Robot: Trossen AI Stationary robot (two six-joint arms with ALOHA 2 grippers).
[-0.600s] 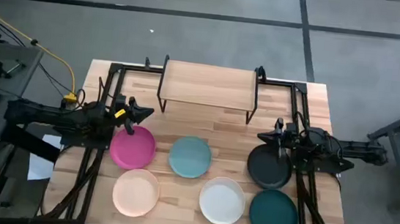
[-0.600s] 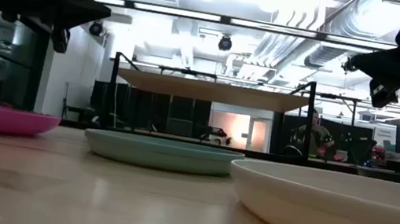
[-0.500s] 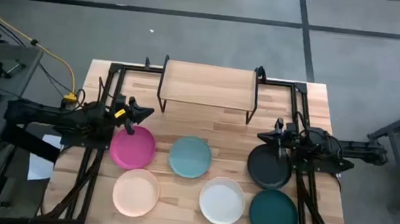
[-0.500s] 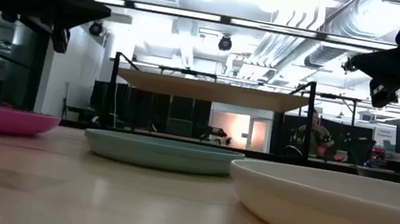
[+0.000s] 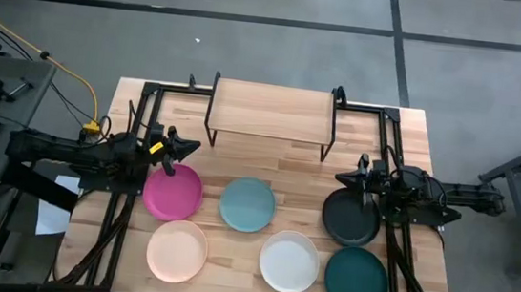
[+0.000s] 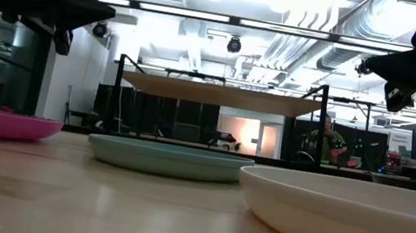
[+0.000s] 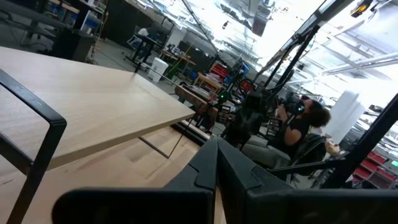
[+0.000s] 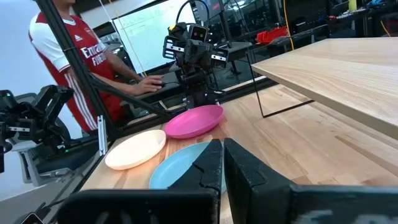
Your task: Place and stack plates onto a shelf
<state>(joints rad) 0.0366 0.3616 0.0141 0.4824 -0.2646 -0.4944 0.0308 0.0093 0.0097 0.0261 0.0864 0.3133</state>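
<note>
Six plates [image 5: 247,204] lie on my desk [image 5: 410,132] from above, shelf [image 5: 270,112] bare at the far side; nothing has shifted, so stacking hasn't begun. Low down, both arms hover. My left tool [image 7: 216,163] and right tool [image 8: 222,163] sit closed, empty.

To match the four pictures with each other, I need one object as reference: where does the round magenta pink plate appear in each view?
High view: the round magenta pink plate lies left of centre, beside the left gripper.
Low view: at the left edge.
Left wrist view: not in it.
Right wrist view: at centre, farther off.
Shared landmark: the light wooden shelf.
</note>
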